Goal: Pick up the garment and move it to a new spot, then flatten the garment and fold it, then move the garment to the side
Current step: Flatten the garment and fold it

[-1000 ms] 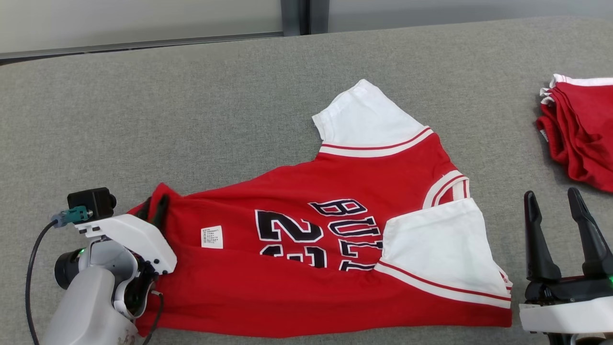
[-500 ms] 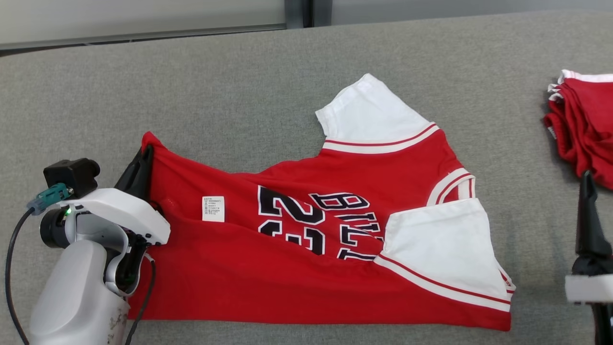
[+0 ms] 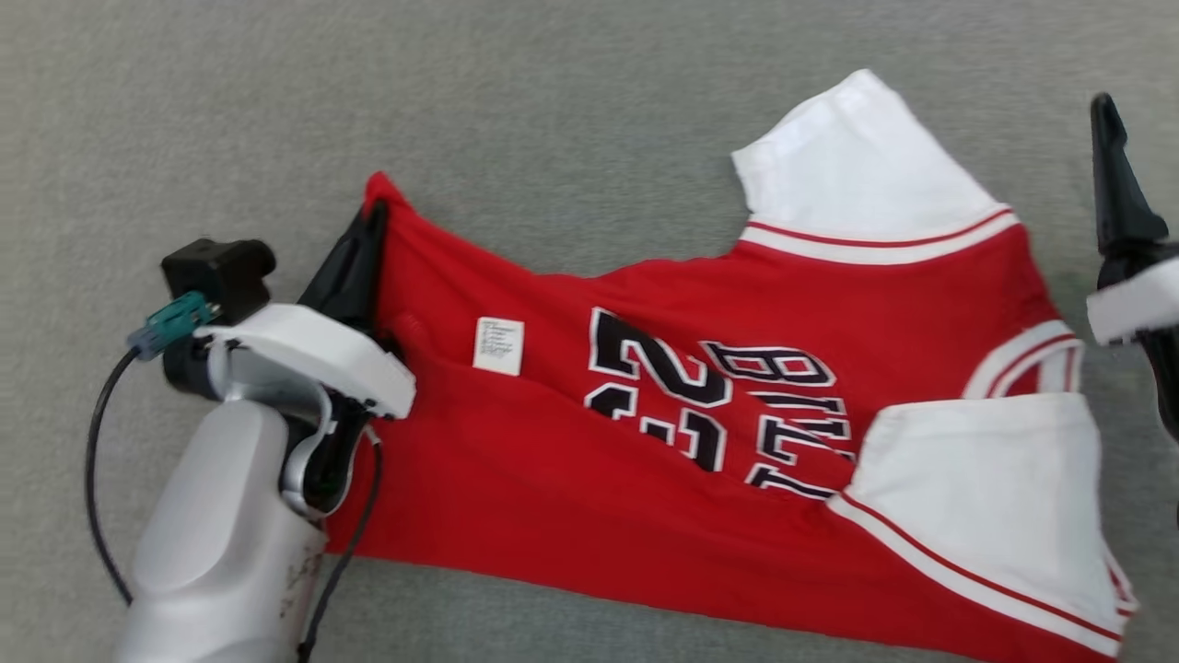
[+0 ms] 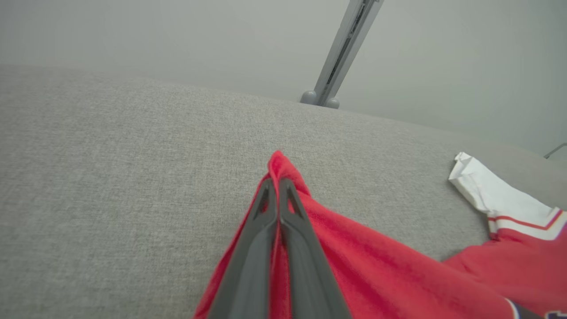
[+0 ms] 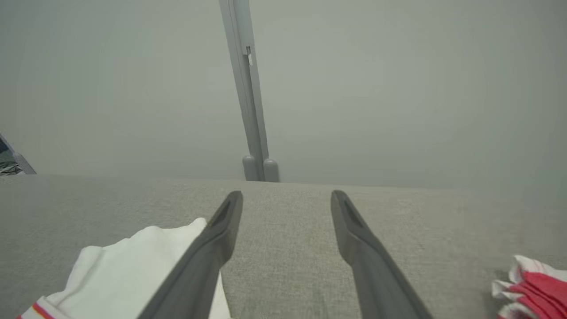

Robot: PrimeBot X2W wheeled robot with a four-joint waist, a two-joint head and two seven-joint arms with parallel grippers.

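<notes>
The garment [image 3: 700, 460] is a red jersey with white sleeves and black lettering, lying creased on the grey fabric table [image 3: 553, 110]. My left gripper [image 3: 373, 221] is shut on the jersey's far left hem corner, and the red cloth [image 4: 376, 274] is pinched between the closed fingers [image 4: 252, 248] in the left wrist view. My right gripper [image 5: 285, 199] is open with nothing in it, hovering just right of the upper white sleeve [image 5: 133, 261]. One of its dark fingers [image 3: 1114, 175] shows at the head view's right edge.
A small pile of other red and white clothes [image 5: 536, 283] lies further right on the table. A grey wall with an upright post [image 5: 250, 110] stands behind the table's far edge. Bare grey cloth stretches to the left and beyond the jersey.
The left gripper closed on the hem corner and drew it away from me, stretching that edge. The right gripper moved forward beside the upper sleeve. The head camera tilted down and left.
</notes>
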